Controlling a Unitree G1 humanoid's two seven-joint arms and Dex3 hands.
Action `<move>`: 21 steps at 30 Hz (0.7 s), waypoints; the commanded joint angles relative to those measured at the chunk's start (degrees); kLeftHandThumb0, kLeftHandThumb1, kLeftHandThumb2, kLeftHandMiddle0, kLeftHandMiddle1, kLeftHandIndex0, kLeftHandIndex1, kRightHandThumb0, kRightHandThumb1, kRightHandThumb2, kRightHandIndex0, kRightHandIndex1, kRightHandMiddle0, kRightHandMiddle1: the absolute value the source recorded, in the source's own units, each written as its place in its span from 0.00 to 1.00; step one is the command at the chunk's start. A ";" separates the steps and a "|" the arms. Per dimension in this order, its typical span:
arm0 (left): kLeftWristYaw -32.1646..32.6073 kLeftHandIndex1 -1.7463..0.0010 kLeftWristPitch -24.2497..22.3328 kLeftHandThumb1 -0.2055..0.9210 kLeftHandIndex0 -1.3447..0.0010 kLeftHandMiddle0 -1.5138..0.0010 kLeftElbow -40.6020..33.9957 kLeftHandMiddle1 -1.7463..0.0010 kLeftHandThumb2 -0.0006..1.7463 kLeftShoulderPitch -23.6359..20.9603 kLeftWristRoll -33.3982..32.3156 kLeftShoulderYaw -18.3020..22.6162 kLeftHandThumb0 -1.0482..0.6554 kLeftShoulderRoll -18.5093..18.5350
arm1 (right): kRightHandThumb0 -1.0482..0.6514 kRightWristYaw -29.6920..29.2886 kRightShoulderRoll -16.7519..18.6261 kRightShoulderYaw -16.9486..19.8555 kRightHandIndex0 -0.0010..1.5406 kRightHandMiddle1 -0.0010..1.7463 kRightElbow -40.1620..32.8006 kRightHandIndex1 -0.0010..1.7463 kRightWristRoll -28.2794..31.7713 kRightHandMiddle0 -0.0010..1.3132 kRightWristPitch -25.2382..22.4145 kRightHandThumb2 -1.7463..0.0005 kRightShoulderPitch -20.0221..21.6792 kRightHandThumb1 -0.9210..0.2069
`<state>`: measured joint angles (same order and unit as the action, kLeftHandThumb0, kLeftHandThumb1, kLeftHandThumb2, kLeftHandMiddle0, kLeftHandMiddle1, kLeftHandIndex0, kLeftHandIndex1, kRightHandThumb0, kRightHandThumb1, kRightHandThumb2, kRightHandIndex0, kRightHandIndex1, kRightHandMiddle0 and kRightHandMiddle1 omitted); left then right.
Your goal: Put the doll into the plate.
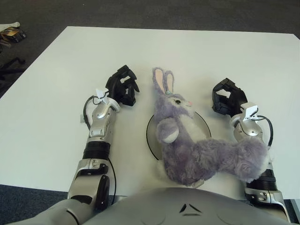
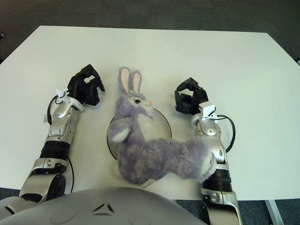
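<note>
A purple plush rabbit doll with pink-lined ears lies over a dark round plate, covering most of it. Its legs trail right across my right forearm. My left hand hangs to the left of the rabbit's ears, fingers curled, holding nothing. My right hand shows to the right of the rabbit's head, fingers curled and empty.
The white table spreads wide to the left and behind. Dark carpet lies beyond the far edge, with some clutter on the floor at the far left.
</note>
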<state>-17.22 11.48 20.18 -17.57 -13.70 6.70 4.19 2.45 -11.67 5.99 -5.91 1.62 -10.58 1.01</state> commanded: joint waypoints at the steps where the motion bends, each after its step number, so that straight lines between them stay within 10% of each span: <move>1: 0.99 0.05 -0.17 0.10 0.45 0.40 1.46 0.00 1.00 -0.15 0.05 0.57 0.61 -0.46 | 0.37 0.41 -0.22 -0.33 0.75 1.00 2.62 1.00 -0.85 0.34 -3.18 0.40 -3.07 0.35; 21: 1.68 0.01 0.11 0.12 0.49 0.41 3.61 0.00 1.00 -1.06 -0.36 1.45 0.61 -1.54 | 0.37 -1.28 0.31 0.63 0.77 1.00 3.36 1.00 -1.52 0.36 -1.34 0.37 -3.16 0.38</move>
<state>-16.36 11.45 22.42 -18.72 -14.11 8.01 3.42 2.01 -11.74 6.30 -5.55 1.24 -9.54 0.73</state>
